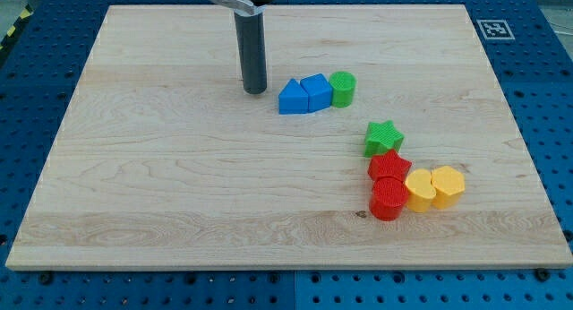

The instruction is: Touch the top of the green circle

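One green circle (342, 89), ribbed and upright, touches a blue block (315, 93); my tip (255, 90) stands apart leftward.

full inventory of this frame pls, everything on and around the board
green circle: 1, green, upper middle, right end of a row, touching a blue block
blue blocks: 2, blue, side by side left of the green circle; exact shapes unclear
green star: 1, green, right of centre
red blocks: 2, red, just below the star, one in front of the other
yellow blocks: 2, yellow, side by side right of the red ones
board: 1, light wood
marker tag: 1, black-white, top right
my tip: 1, dark rod, on the board left of the blue blocks, apart from them
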